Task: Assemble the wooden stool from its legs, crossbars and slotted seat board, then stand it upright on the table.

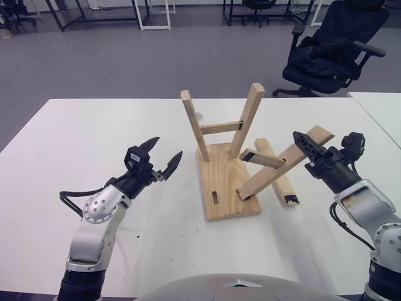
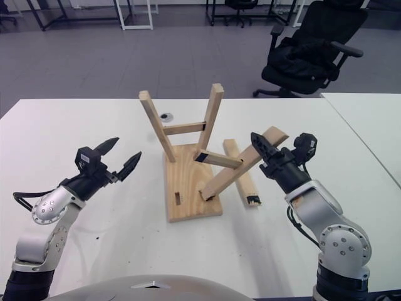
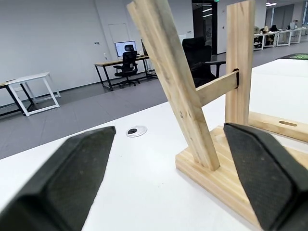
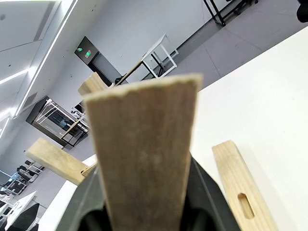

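Observation:
The slotted seat board (image 1: 227, 188) lies flat mid-table. Two legs (image 1: 194, 125) (image 1: 248, 119), joined by a crossbar (image 1: 220, 127), stand in its far end. My right gripper (image 1: 303, 145) is shut on the upper part of a third leg (image 1: 268, 177), which tilts down to the left. Its lower end rests at the board's near right corner, and a short crossbar (image 1: 260, 158) sticks out from it. A loose leg (image 1: 285, 188) lies on the table under it. An empty slot (image 1: 215, 197) shows near the board's front left. My left gripper (image 1: 164, 160) hovers open left of the board, holding nothing.
The white table (image 1: 94, 138) has free room on the left and in front. A round cable grommet (image 1: 199, 116) sits behind the board. Beyond the far right edge stands a black office chair (image 1: 332, 50), and a second table (image 1: 382, 113) is at the right.

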### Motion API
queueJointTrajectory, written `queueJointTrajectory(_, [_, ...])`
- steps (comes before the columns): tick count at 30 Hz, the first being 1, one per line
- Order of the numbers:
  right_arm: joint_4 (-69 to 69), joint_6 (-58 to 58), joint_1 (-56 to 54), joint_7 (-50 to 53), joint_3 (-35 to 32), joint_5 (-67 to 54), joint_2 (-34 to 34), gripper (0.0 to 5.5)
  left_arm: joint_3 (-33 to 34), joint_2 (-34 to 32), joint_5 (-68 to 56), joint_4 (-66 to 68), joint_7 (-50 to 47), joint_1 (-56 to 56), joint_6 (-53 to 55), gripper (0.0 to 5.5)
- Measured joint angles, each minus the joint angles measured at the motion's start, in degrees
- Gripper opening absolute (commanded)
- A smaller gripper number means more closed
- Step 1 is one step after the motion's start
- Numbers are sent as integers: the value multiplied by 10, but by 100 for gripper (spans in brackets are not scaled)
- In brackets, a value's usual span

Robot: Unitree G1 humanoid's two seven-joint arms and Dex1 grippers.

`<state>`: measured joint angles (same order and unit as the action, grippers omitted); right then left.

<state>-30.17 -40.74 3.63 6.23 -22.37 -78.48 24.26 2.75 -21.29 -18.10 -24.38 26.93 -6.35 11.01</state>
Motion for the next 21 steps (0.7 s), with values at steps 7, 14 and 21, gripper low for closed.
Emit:
queueJointTrajectory(7, [-29, 40, 36, -20, 2, 60, 8, 106, 8, 5, 5, 2, -9, -4, -3, 413])
queueJointTrajectory(14, [-76, 69, 38, -32, 52, 145, 18, 106, -3, 9, 18, 2, -9, -20, -15, 413])
queueJointTrajectory(21, [-172, 99, 40, 4, 189, 344, 19, 108, -21, 11, 45, 0, -22, -17, -14, 413])
